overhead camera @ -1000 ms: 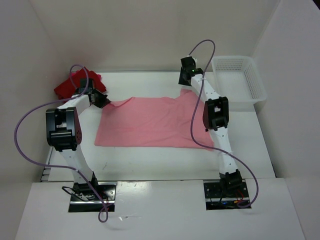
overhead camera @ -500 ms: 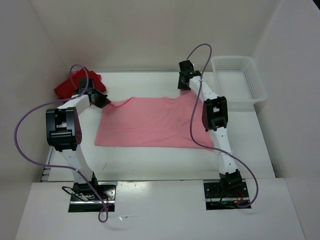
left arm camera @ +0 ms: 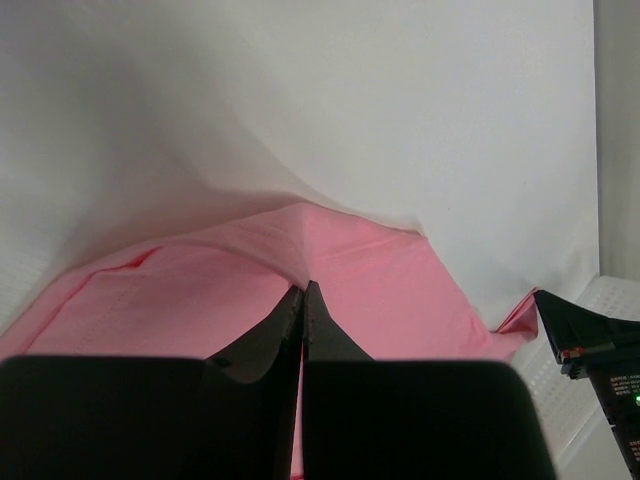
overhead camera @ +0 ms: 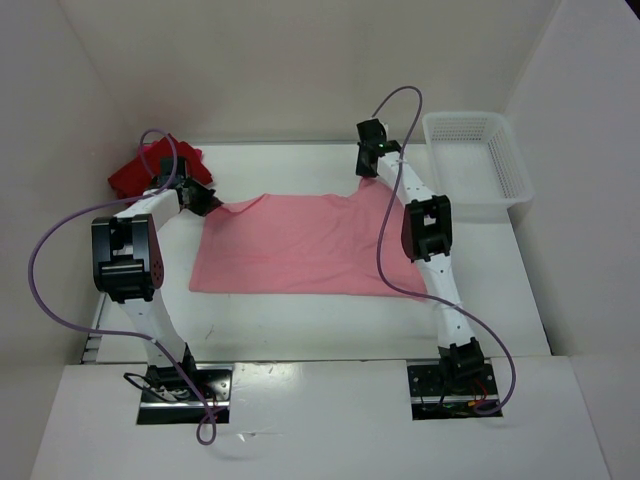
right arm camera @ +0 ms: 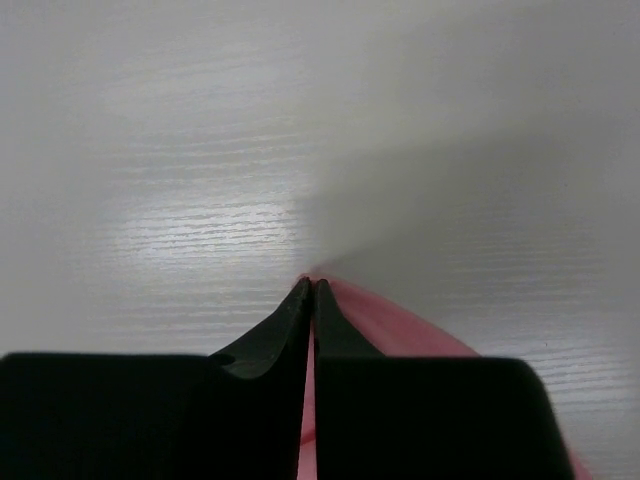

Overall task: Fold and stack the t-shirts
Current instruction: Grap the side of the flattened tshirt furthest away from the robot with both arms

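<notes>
On the table [overhead camera: 300, 320], the right tool [right arm camera: 312, 283] has now pinched the pink t-shirt [overhead camera: 300, 245], left tool [left arm camera: 303, 288] gripping too.

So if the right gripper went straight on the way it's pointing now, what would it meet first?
The right gripper is shut on the edge of the light pink t-shirt; beyond that pinch the wrist view shows only bare table, so it would likely press into it. Depth is unclear.

Plain pink shirt [overhead camera: 300, 245] on white, faintly wood-grained worktop [overhead camera: 300, 322]; plain red shirt [overhead camera: 133, 174], far left; white mesh basket [overhead camera: 516, 168], far right; left arm [overhead camera: 152, 305] and right arm [overhead camera: 443, 292] white with black joints; cables [overhead camera: 31, 265] purple.
</notes>
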